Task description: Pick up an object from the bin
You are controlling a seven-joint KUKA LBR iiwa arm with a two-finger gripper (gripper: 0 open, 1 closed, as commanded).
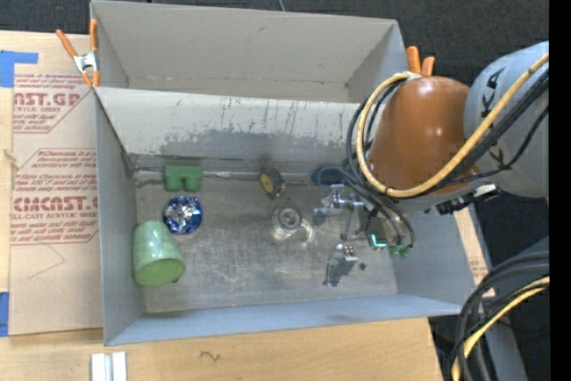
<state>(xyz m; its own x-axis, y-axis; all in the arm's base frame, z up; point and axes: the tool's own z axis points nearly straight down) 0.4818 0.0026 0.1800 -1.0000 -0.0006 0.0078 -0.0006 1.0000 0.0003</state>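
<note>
My gripper (339, 235) hangs low over the right part of the bin floor, under the orange cover. Its two metal fingers stand apart, one toward the back (331, 204) and one toward the front (338, 267), and I see nothing between them. A small clear glass cup (289, 223) sits on the floor just left of the fingers, apart from them. A small brass-coloured piece (271, 182) lies near the back wall. A blue thing (326, 176) peeks out at the back, partly hidden by the arm's cables.
Far left in the bin are a pale green cup (157, 254) on its side, a shiny blue ball (183, 214) and a green block (183, 176). The sloped bin walls close in on the right and front of the gripper.
</note>
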